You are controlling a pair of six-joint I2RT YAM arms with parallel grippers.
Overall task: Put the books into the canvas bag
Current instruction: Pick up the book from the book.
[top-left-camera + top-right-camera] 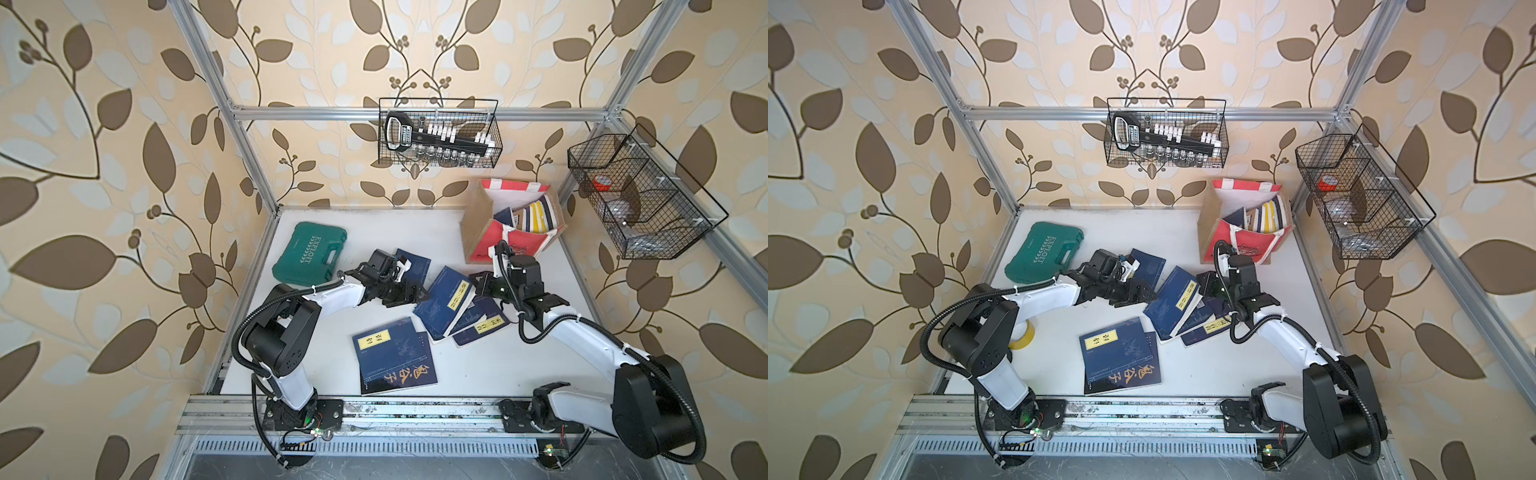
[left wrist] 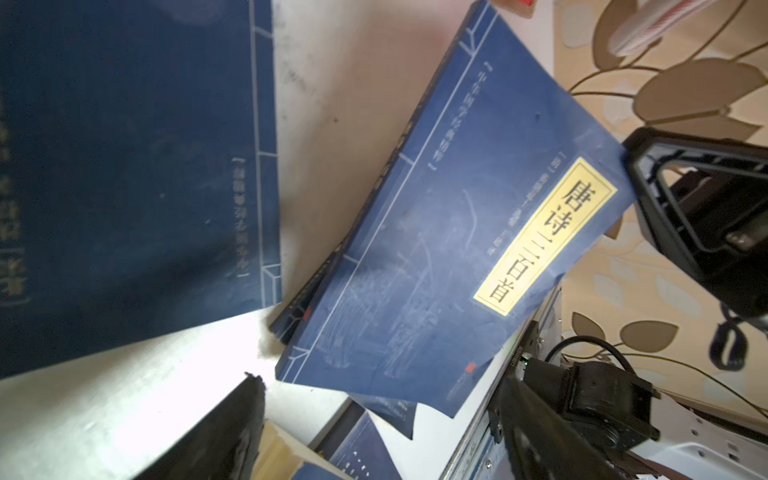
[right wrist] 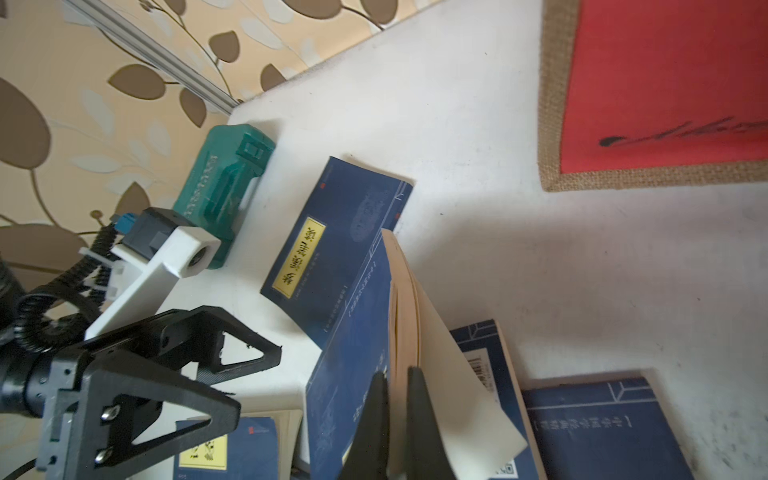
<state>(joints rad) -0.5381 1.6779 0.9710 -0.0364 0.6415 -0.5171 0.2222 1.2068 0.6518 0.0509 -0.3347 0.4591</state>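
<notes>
Two arms are extended from the near rail. Six navy books are counted on the tabletop [image 1: 374, 232]: a front pair [image 1: 392, 361] laid overlapped, a back book [image 1: 413, 266], and three stacked in a heap [image 1: 482, 328] at the middle. The left jaws are spread wide and held between the back book and the heap, with nothing gripped. The top book [image 1: 442, 301] of the heap is pinched at its label-side edge by the right jaws, which are closed narrowly on it. That edge is tilted up. Its long axis is set diagonally toward the canvas bag [image 1: 478, 232], with the spine toward the left arm.

The bag is stood mouth-up at the back right, and several bagged books [image 1: 536, 216] are packed upright inside; their number cannot be told. One green tool case [image 1: 309, 255] is laid at the left. Two wire baskets are hung: a back basket [image 1: 496, 124] with a socket set [image 1: 432, 137] and a side basket [image 1: 665, 232] with a red tape roll [image 1: 599, 181].
</notes>
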